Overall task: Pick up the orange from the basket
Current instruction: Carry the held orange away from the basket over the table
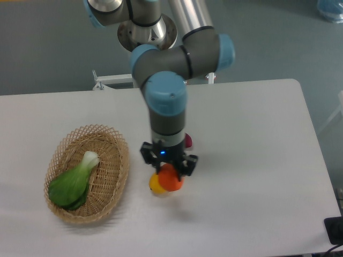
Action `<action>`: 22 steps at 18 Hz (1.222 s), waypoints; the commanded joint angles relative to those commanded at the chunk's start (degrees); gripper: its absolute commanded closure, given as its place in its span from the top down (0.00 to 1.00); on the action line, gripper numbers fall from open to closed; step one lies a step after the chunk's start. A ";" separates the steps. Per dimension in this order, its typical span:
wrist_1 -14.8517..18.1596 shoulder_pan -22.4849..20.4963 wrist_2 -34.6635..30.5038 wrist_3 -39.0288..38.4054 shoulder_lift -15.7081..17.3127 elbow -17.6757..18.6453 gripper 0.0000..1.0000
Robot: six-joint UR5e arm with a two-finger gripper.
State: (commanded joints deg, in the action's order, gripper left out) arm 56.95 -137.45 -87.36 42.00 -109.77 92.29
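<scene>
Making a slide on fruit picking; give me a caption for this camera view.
Gripper holds the orange above the table, clear of the basket.

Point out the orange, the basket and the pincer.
orange point(172, 180): fixed camera, its front face.
basket point(119, 160): fixed camera, right woven rim.
pincer point(169, 170): fixed camera, between the fingertips, shut on the orange.

The basket point(118, 160) sat at the table's point(257, 160) left with a leafy vegetable point(72, 182) inside. To its right, outside the basket, the gripper point(169, 170) held the orange point(171, 181) over an elongated fruit point(154, 184), just before another fruit point(188, 141).
</scene>
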 joint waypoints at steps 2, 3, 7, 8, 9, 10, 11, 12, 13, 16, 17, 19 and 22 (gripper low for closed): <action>0.09 -2.10 -0.18 3.94 0.00 0.00 0.33; 0.09 -2.99 -0.18 5.53 -0.09 -0.09 0.33; 0.17 -6.33 -0.18 11.86 -0.79 -0.70 0.33; 0.26 -6.86 -0.18 13.18 -1.14 -0.96 0.33; 0.26 -7.04 -0.18 14.50 -1.23 -1.40 0.34; 0.35 -7.39 -0.18 15.29 -1.58 -2.10 0.34; 0.44 -7.65 -0.26 15.74 -1.84 -2.37 0.34; 0.44 -8.00 -0.26 16.00 -1.85 -2.46 0.34; 0.61 -8.18 -0.35 16.18 -1.85 -2.46 0.34; 1.67 -9.32 -0.35 18.72 -1.85 -2.81 0.35; 1.93 -9.33 -0.44 19.60 -1.85 -2.99 0.35; 1.93 -9.41 -2.01 20.05 -1.93 -3.08 0.34; 1.93 -9.94 -2.29 20.05 -2.02 -2.99 0.35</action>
State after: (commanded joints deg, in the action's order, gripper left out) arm 58.89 -147.39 -89.65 62.05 -111.80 89.30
